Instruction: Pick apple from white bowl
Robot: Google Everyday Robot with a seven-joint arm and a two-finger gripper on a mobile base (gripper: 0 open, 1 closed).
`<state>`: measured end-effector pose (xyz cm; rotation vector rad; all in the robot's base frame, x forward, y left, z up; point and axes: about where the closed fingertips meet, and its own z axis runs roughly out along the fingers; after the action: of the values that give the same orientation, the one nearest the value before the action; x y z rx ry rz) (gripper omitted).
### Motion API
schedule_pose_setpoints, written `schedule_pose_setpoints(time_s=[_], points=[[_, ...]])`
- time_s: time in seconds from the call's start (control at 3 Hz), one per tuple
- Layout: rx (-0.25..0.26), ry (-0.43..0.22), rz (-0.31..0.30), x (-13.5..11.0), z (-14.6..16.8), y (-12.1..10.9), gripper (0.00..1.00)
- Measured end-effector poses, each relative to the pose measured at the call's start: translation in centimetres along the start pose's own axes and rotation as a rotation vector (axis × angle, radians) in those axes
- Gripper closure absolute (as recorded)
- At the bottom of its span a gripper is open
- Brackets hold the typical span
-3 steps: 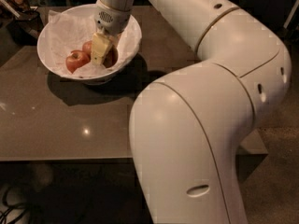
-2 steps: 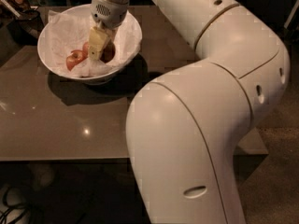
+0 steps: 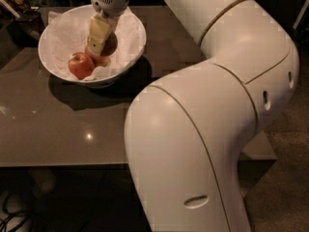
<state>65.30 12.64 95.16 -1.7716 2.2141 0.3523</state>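
End effector (image 3: pixel 99 37): I had it raised to about the bowl's rim, lifting an apple.
Apple (image 3: pixel 96 58): the dark one, held up in my end effector, beside two red apples in the bowl.
Bowl: on the worktop (image 3: pixel 58 124).

Bowl (image 3: pixel 42 47) on the bench (image 3: pixel 72 124) at 11 o'clock of the view, claw (image 3: pixel 98 50) over it.
Paper (image 3: pixel 67 33) lines the bowl, and two apples lie on it in the bowl's 6 o'clock half; a third, the dark one, is held up in the claw. The left apple (image 3: pixel 80 65) sits at 7 o'clock. The other red apple (image 3: pixel 100 59) is just at its 3 o'clock, under the claw. The apple (image 3: pixel 112 44) in the claw is at 2 o'clock of that. The arm (image 3: pixel 203 129) fills the view from 12 to 5 o'clock.
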Motion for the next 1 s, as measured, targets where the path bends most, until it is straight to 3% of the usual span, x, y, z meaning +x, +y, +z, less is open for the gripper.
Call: schedule_pose_setpoints(time_s=[0.67, 1.0], points=[[0.016, -0.023, -0.036, -0.3, -1.5, 0.4, 1.00], [-0.002, -0.081, -0.094, 0.0, -3.7, 2.5, 1.00]])
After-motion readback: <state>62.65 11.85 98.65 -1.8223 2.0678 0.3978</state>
